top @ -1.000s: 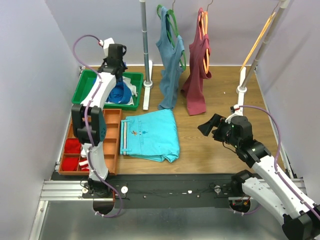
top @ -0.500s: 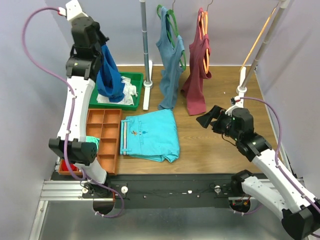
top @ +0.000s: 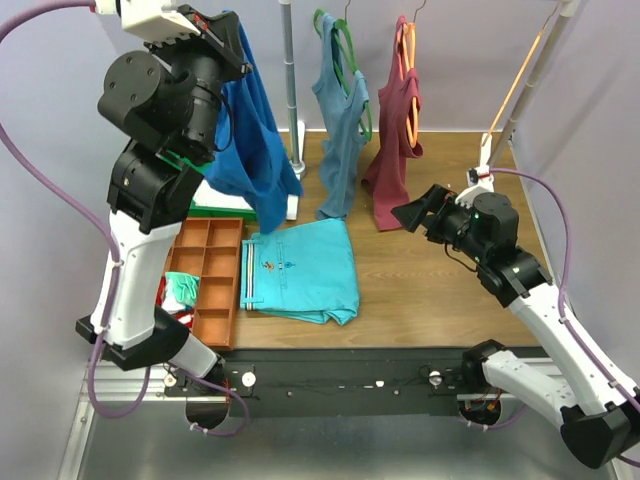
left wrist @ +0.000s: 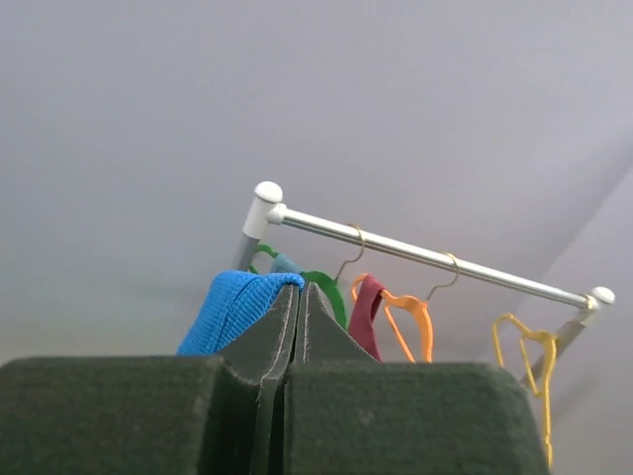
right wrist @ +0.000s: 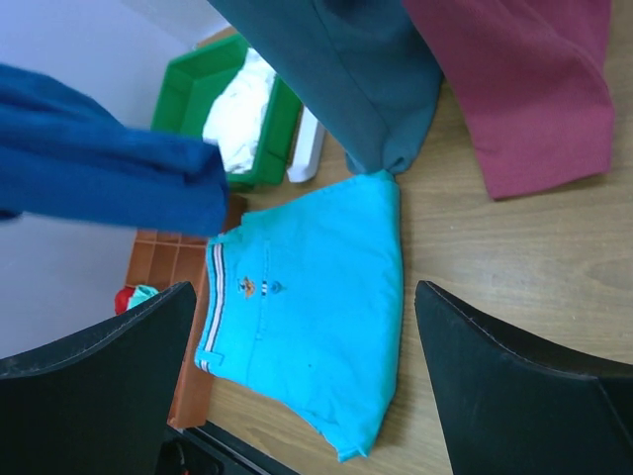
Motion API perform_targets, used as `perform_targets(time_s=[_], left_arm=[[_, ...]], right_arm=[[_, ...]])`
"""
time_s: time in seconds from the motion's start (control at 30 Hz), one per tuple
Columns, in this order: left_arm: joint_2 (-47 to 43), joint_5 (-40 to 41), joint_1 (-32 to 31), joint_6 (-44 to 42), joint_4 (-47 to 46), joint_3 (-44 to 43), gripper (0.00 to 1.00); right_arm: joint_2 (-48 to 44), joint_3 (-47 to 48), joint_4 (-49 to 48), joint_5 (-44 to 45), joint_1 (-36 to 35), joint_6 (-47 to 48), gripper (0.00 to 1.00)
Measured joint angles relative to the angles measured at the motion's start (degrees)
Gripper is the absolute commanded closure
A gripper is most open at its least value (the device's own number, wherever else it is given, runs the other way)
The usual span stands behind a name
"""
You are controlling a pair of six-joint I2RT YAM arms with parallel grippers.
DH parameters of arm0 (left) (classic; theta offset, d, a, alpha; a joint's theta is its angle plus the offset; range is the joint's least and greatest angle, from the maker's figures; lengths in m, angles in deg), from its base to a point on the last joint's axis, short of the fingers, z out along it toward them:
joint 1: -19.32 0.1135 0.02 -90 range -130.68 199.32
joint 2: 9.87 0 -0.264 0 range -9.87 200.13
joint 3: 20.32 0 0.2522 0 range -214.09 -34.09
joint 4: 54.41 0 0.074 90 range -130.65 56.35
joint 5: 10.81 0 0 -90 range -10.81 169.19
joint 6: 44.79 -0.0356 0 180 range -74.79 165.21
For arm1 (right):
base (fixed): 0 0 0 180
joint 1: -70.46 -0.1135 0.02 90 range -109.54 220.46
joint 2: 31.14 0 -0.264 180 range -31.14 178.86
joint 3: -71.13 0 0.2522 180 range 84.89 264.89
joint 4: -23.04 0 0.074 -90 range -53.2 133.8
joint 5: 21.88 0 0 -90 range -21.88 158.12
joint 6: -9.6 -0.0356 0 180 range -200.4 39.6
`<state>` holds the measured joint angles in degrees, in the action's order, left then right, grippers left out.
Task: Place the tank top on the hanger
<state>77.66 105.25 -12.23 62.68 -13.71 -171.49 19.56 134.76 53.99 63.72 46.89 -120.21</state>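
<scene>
While the left arm reaches high over the left side of the wooden tabletop [top: 440, 290], the left fingers [left wrist: 247, 396] are pressed together on a fold of the royal blue sleeveless tank top [top: 255, 140]. The cloth hangs down from them in the air, not touching the tabletop, and its lower end is near the folded turquoise garment [top: 300, 265]. In the left wrist view only a small blue edge shows at the tips, so I judge the pinch is rather thin.

The right fingers [right wrist: 99, 366] are spread wide and hold nothing. They hover over the right part of the tabletop and point toward the hanging clothes.

The thin light-orange plastic hanger [top: 516, 85] hangs empty at the right end of the metal rail [left wrist: 425, 253], well apart from the tank top. Between them hang a grey-blue top [top: 340, 130] on a green hanger and a maroon top [top: 395, 150].

To my eye, the picking up is done and the dressing of the hanger is not yet begun. The next move, I think, calls for carrying the blue cloth to the right, past the two hanging tops. The open right fingers could then steady the hanger or take a second hold on the cloth. The tank top is bunched, and I cannot see its neck opening, so it must first be spread.
</scene>
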Motion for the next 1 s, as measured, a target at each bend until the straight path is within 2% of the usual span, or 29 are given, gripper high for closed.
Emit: perform_targets(time_s=[0.3, 0.47, 0.63, 0.73, 1.0], left_arm=[[-0.2, 12.5, -21.1, -11.4, -5.3, 2.9, 1.00], [-0.6, 15.9, -29.4, -12.7, -8.4, 13.1, 1.00], [-1.2, 17.3, -31.4, -8.9, -8.1, 25.9, 1.00], [0.1, 18.9, -31.6, -5.4, -6.5, 33.2, 1.00], [5.7, 20.3, -29.9, 1.9, -2.8, 38.0, 1.00]], right_arm=[[-1.3, 4.8, 1.3, 0.1, 0.0, 0.9, 0.01], [-5.1, 5.1, 3.5, 0.5, 0.0, 0.8, 0.01], [-9.6, 2.8, 3.9, 0.5, 0.0, -0.2, 0.07], [-13.5, -3.8, 3.0, -1.2, 0.0, -2.8, 0.14], [-14.7, -19.1, 1.8, -7.2, -0.1, -8.9, 0.18]])
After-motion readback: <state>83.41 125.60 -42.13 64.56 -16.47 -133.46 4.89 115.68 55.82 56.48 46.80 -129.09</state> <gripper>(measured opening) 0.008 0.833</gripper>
